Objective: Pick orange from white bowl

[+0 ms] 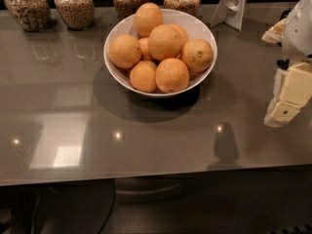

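A wide glossy white bowl (117, 68) stands on the grey counter, piled with several oranges. The orange (197, 55) with a small dark green stem dot and duller, mottled skin lies at the bowl's right side. Brighter oranges fill the middle and left of the bowl. My gripper (282, 111) hangs at the right edge of the view, well to the right of the bowl and lower in the picture. It holds nothing that shows.
Several glass jars of grains (74, 5) line the back of the counter (146, 140). A white stand (233, 6) sits at the back right. The counter's front edge runs across the lower part of the view.
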You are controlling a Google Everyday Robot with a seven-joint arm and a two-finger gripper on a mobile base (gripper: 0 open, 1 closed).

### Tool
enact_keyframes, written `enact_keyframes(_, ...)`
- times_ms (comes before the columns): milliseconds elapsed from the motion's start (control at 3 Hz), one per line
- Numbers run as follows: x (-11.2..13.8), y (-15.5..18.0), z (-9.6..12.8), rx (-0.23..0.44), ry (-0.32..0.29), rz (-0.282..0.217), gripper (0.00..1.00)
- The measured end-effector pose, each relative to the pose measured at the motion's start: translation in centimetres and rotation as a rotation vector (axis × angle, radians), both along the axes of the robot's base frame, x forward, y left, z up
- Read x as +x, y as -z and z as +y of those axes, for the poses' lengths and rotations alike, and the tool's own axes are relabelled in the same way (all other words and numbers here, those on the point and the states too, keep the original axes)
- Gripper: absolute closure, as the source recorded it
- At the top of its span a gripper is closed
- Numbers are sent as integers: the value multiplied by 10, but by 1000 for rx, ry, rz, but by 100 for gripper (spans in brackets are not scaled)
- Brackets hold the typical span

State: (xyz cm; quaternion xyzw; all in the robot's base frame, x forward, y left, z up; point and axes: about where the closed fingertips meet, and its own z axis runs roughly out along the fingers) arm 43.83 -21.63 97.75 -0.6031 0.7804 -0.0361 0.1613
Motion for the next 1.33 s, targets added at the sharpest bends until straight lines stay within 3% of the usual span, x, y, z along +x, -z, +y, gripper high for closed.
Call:
enact_keyframes(333,0,0,0,0,0,0,0)
enact_keyframes(667,7,-3,6,19,-35,-52,0)
enact_keyframes(1333,67,-14,32,99,-148,-261,0)
